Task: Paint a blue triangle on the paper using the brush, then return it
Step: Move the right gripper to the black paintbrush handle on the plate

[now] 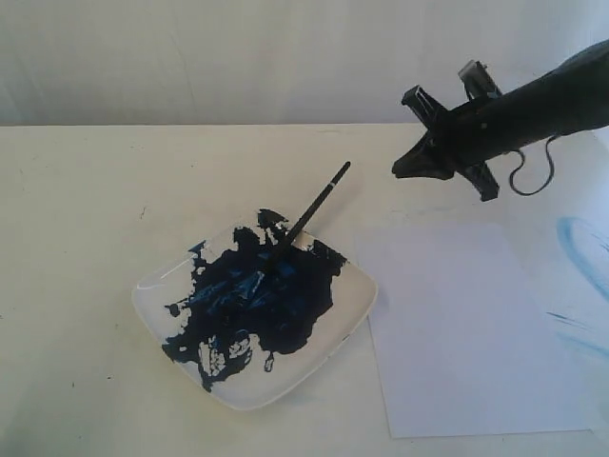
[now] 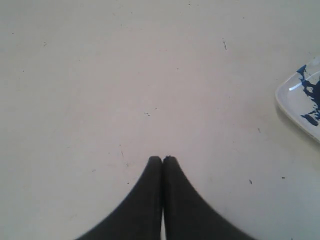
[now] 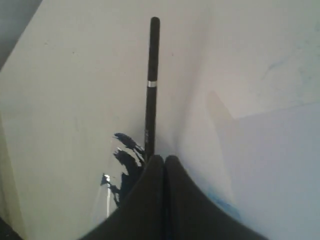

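Note:
The brush (image 1: 312,206) lies slanted, its tip resting in the dark blue paint on the white square plate (image 1: 356,297) and its handle pointing to the back right. The paper (image 1: 466,328) lies to the right of the plate, plain white; the blue triangle does not show in any view. My right gripper (image 1: 400,171) hangs shut and empty above the table, just right of the brush's handle end. The right wrist view shows the brush (image 3: 151,85) beyond the shut tips (image 3: 164,158). My left gripper (image 2: 162,159) is shut over bare table, holding nothing.
Faint light-blue smears (image 1: 582,249) mark the surface right of the paper. A corner of the plate (image 2: 295,97) shows at the edge of the left wrist view. A pale wall runs behind the cream table (image 1: 95,209).

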Controlling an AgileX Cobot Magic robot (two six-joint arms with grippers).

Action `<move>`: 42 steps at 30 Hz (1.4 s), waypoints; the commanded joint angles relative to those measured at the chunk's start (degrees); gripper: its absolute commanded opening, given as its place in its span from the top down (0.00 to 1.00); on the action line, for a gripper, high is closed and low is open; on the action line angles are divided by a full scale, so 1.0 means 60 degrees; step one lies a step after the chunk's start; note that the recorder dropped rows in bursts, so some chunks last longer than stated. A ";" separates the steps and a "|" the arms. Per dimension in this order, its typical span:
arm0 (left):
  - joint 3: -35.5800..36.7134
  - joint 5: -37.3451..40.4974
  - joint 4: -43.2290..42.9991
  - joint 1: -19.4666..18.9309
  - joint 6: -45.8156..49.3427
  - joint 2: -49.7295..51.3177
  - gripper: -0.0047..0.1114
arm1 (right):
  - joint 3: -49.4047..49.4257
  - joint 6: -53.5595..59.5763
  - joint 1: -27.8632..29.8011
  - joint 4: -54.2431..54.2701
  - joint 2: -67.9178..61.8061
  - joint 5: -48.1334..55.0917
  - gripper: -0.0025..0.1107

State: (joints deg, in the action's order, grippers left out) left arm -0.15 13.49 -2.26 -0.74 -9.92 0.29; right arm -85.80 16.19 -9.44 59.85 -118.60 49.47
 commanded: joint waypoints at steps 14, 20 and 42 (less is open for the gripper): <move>0.0024 -0.0029 0.0042 0.0038 -0.0070 -0.0048 0.96 | -0.1394 0.0717 -0.1306 0.2549 -0.1997 -0.0394 0.44; 0.0024 -0.0029 0.0042 0.0038 -0.0070 -0.0048 0.96 | -0.1394 0.0717 -0.1327 0.2546 -0.2245 -0.0873 0.43; 0.0024 -0.0029 0.0042 0.0038 -0.0070 -0.0048 0.96 | -0.1394 0.1845 -0.2127 0.4014 -0.2935 -0.2157 0.43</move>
State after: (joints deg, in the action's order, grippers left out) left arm -0.15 13.49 -2.26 -0.74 -9.92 0.29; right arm -93.99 26.22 -21.88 83.43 -136.28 38.18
